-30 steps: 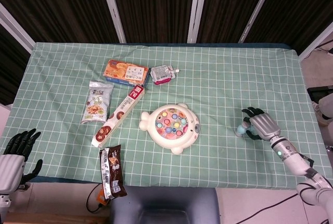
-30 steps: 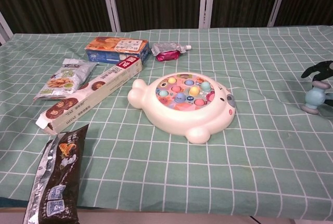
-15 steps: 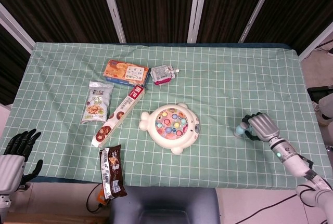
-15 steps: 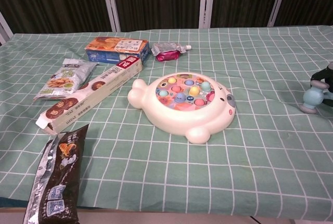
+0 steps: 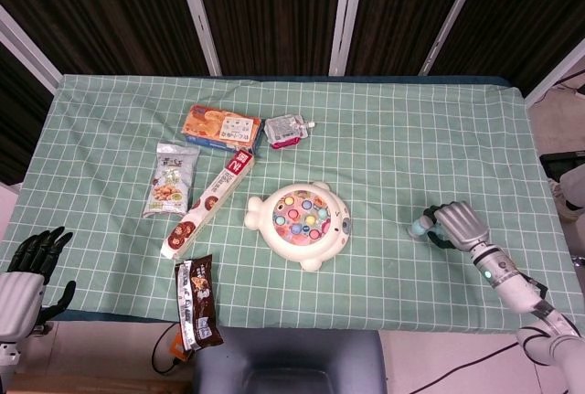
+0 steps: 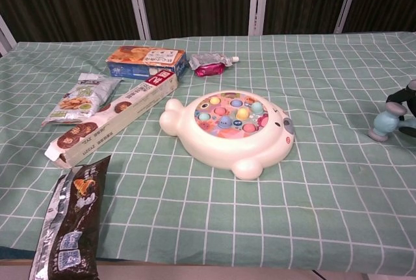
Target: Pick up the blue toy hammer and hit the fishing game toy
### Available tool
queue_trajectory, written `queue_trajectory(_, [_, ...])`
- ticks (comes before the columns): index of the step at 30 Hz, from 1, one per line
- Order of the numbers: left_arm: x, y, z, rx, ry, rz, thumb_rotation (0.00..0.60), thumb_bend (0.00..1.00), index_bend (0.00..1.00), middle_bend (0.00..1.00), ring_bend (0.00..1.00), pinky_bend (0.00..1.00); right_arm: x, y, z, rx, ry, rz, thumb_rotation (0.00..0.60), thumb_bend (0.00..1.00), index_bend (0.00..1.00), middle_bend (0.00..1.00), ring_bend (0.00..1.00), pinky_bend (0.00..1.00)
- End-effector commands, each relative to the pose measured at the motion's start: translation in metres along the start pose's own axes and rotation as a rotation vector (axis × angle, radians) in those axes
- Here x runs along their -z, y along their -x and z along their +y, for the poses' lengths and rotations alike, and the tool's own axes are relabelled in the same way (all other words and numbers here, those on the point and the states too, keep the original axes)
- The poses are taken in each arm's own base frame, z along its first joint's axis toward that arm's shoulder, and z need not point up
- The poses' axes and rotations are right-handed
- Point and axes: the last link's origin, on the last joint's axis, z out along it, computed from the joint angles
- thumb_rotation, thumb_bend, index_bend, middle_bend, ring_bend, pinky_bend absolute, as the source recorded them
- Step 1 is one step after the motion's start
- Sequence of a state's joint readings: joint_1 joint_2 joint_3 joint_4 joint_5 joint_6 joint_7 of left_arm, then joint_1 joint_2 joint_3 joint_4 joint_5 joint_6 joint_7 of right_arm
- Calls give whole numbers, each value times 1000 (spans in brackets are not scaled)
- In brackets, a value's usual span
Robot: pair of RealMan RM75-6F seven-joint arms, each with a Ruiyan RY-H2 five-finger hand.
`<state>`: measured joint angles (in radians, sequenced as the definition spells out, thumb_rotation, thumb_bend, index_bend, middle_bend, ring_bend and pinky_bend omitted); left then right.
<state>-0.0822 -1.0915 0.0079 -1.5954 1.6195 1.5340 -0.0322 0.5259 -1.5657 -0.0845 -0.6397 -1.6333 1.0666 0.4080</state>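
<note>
The blue toy hammer (image 5: pixel 420 227) (image 6: pixel 385 124) lies at the table's right side, its pale blue head pointing left. My right hand (image 5: pixel 456 224) (image 6: pixel 408 98) is curled over its handle and grips it low over the cloth. The white fishing game toy (image 5: pixel 300 216) (image 6: pixel 229 127), with coloured fish on top, sits in the middle of the table, well left of the hammer. My left hand (image 5: pixel 27 271) hangs above the table's front left corner, fingers apart, holding nothing.
On the left side lie an orange biscuit box (image 5: pixel 220 128), a pink pouch (image 5: pixel 286 129), a snack bag (image 5: pixel 172 179), a long cookie box (image 5: pixel 208 202) and a dark wrapper (image 5: pixel 197 301) at the front edge. The green checked cloth (image 5: pixel 402 138) covers the table.
My right hand's fingers have closed around the hammer's handle. The hammer has tilted a little, and its head has shifted slightly left.
</note>
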Motion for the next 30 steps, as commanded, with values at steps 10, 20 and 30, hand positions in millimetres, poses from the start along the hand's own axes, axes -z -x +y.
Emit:
queue_trajectory(10, [-1,1,0,0,3,-4,600,429,0,36,15,99,0,7,-2,0,-1,1,600,615,983,716,753,829])
queue_trajectory(20, [-1,1,0,0,1,-5,600,429,0,35,15,99,-3,8,-5,-6,-4,27,600,594,1000,788,841,920])
queue_trajectory(30, [1,-1,-1,1,0,0,600,429,0,35,15,99,-2,-26,-1,-34,-27,139,600,593,1000,805,856,938])
